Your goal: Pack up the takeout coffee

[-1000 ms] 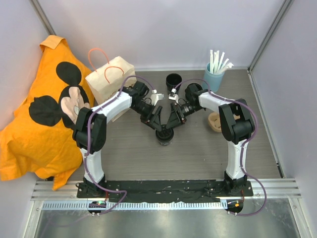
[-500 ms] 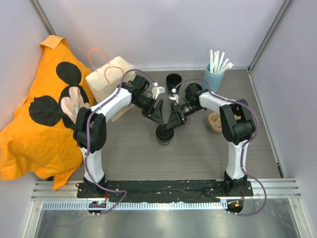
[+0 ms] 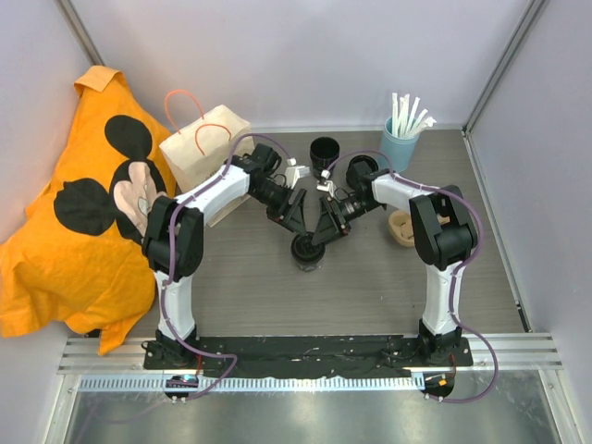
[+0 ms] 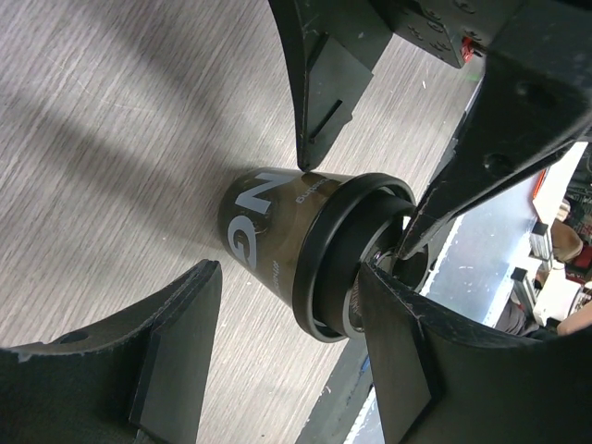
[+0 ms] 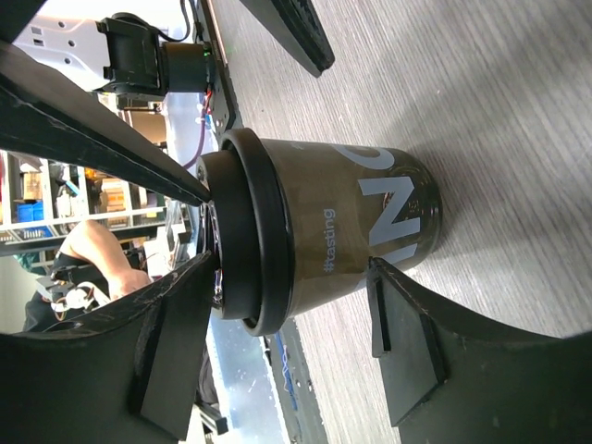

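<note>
Edging back over the last second, the left gripper (image 4: 287,270) is now straddling the takeout coffee (image 3: 306,252), which is standing upright on the desk (image 3: 370,296), while the right gripper (image 5: 291,266) is straddling it opposite. Both are gaping wide, gripping nothing, so the lift toward the paper bag (image 3: 199,153) is still pending.

Left gripper (image 3: 298,229) now slightly farther back over the takeout coffee (image 3: 306,252)
</note>
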